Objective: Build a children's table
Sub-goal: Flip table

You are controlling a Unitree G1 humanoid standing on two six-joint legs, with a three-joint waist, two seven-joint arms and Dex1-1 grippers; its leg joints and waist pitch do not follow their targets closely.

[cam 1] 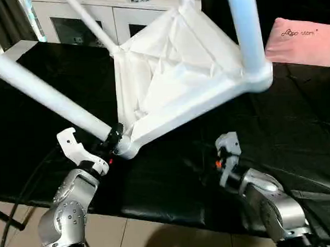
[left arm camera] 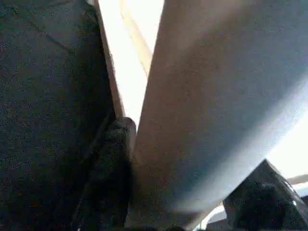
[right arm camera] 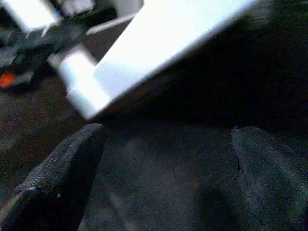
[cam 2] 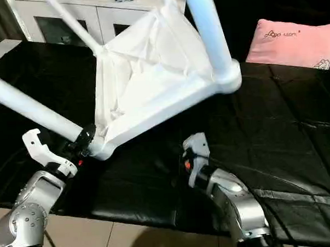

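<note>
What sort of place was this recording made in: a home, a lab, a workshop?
Probably an indoor room set up as a test space with home furnishings. A work surface under black sheeting holds the white tabletop, a white glass-doored cabinet stands behind it, and a pink cushion lies at the far right.

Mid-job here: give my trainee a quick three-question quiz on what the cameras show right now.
1. True or false: the right gripper is closed on a leg.
2. What does the left gripper hold? A) the pink cushion B) a white leg near its corner socket C) nothing
3. Fill in: the tabletop is tilted with its ribbed ______ facing the camera.

Key:
1. False. Its fingers stand wide apart over the black table cover, with nothing between them.
2. B. The leg sits between its fingers close to the socket.
3. Underside. Another leg is already seated at the right corner.
</note>
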